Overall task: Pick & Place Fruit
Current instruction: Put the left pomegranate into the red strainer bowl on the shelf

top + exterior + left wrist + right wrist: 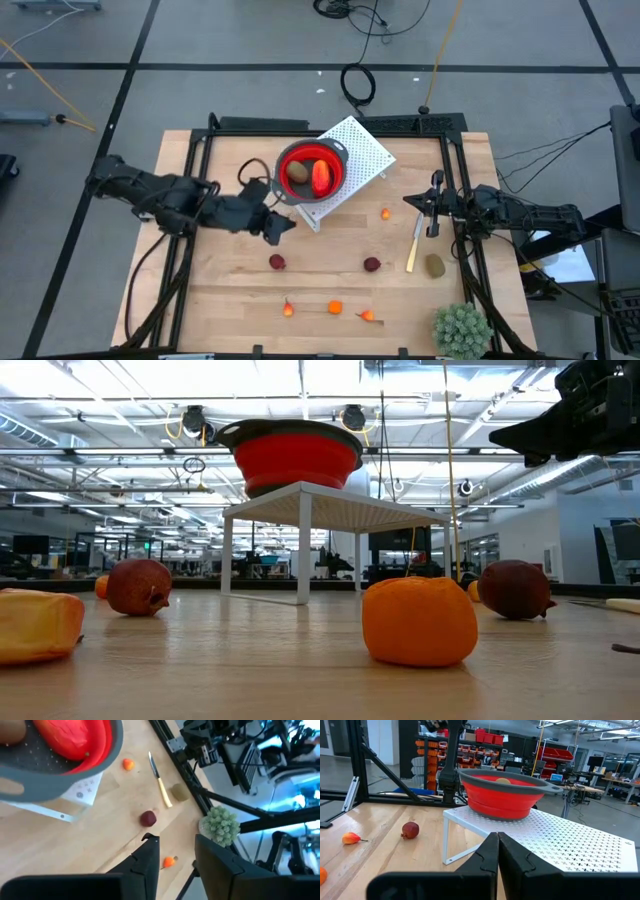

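A red bowl with a grey rim (310, 172) stands on a white perforated stand (358, 150) at the table's far middle. In it lie an olive-brown oval (297, 172) and a longer red-orange fruit (321, 177). On the table lie two dark red balls (277, 262) (372, 264), an olive-brown oval (435, 265) and several tiny orange fruits (335, 307). My left gripper (280, 226) (175, 845) hovers just near-left of the bowl, open, with nothing between its fingers. My right gripper (435, 205) (498, 840) waits shut at the table's right.
A knife with a pale yellow handle (414, 245) lies beside the olive oval at the right. A spiky green plant ball (462, 328) sits at the near right corner. Black frame rails (195, 180) run along the table's left and right sides.
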{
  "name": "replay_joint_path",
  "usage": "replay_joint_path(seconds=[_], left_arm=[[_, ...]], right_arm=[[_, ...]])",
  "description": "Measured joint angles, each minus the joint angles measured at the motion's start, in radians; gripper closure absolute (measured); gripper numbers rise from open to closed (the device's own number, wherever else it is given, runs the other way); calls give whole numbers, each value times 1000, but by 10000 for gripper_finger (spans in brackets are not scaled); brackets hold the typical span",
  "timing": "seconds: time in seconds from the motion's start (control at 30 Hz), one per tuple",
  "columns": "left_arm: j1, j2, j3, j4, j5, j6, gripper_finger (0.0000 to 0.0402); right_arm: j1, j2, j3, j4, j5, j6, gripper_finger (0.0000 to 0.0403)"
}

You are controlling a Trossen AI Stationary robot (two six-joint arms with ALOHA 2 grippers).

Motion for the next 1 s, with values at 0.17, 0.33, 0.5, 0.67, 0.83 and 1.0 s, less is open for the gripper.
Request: replay_joint_path(seconds=[0.17,0.33,0.5,0.67,0.83,1.0], left_arm=[[-68,40,0,-11,-59,-117,303],[-107,105,0,-26,-47,-213,318],[-130,169,0,-34,-5,-312,335],[-138,236,0,-71,68,-404,352],[-143,306,0,-103,172,-455,373],[-144,370,0,-151,239,-432,397]], right_arm=[[0,0,0,0,0,0,403],[0,0,0,0,0,0,403],[0,0,0,-1,0,0,403],[0,0,0,-1,0,0,403],[0,0,0,-1,0,0,403],[0,0,0,-1,0,0,403]])
